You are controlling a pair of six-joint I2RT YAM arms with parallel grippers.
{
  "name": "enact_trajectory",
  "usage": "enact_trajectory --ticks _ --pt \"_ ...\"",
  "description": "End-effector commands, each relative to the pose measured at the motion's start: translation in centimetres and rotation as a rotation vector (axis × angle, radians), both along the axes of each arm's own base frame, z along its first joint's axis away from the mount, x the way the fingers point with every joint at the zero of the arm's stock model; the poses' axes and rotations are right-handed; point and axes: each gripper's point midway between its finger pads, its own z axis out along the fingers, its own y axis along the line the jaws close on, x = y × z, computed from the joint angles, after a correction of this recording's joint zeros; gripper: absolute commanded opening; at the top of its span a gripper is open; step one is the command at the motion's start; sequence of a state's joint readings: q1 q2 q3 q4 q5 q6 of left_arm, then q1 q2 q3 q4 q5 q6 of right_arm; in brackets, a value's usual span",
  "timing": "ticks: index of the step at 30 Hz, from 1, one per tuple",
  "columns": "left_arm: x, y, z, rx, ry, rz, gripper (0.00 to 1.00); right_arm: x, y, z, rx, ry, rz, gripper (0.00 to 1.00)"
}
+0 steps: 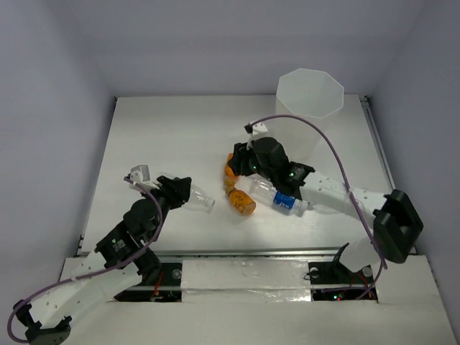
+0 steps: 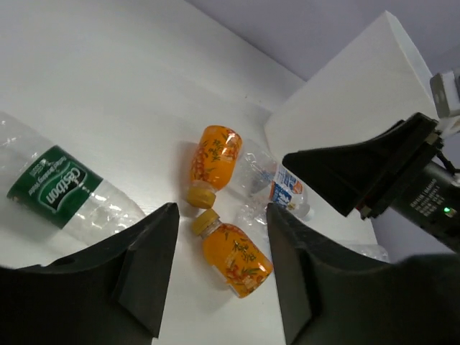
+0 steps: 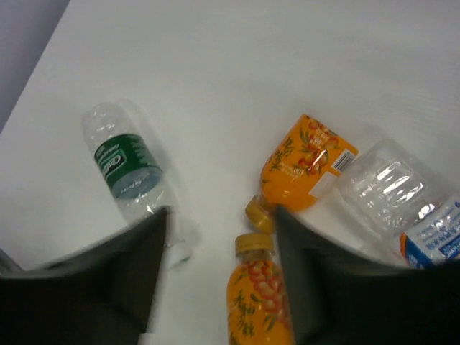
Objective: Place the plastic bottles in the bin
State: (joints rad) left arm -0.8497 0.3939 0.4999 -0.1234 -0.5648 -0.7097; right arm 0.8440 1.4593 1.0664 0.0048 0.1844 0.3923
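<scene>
Noting the step in hand: pickup on both arms, nothing lifted. The left gripper (image 1: 180,190) sits at one end of the green-label bottle (image 2: 57,187). Its wrist view shows the jaws parted, with the bottle lying outside one finger, not between them. Agree? — K.

Agreed. The right gripper (image 1: 238,164) hangs over the two orange bottles (image 3: 305,165), which lie cap to cap. Its jaws are parted and hold nothing. That view is smeared, so I cannot tell whether a pad brushes the nearer orange one. — M.

Next move? — K.

My judgement: the left arm must shift sideways to straddle the green-label bottle before closing. The right arm lowers onto one orange bottle, closes, then carries it up over the rim of the bin (image 1: 309,133), which stands near on the far side. The blue-label bottle (image 1: 280,200) lies beside the orange pair, under the right arm. — M.

Where do the views differ? — K.

Only the top camera shows the bin's open rim and both arms on the table (image 1: 165,129). Only the wrist cameras show the label print and the jaw gaps. — M.
</scene>
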Motion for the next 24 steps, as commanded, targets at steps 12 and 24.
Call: enact_trajectory --ticks 12,24 --pt "0.2 1.8 -8.1 -0.037 0.216 0.185 0.92 7.3 1.6 -4.2 -0.039 0.155 -0.099 0.89" --pt "0.7 1.4 -10.1 -0.059 0.248 0.175 0.96 7.8 2.2 -7.8 -0.066 0.226 -0.114 0.87"
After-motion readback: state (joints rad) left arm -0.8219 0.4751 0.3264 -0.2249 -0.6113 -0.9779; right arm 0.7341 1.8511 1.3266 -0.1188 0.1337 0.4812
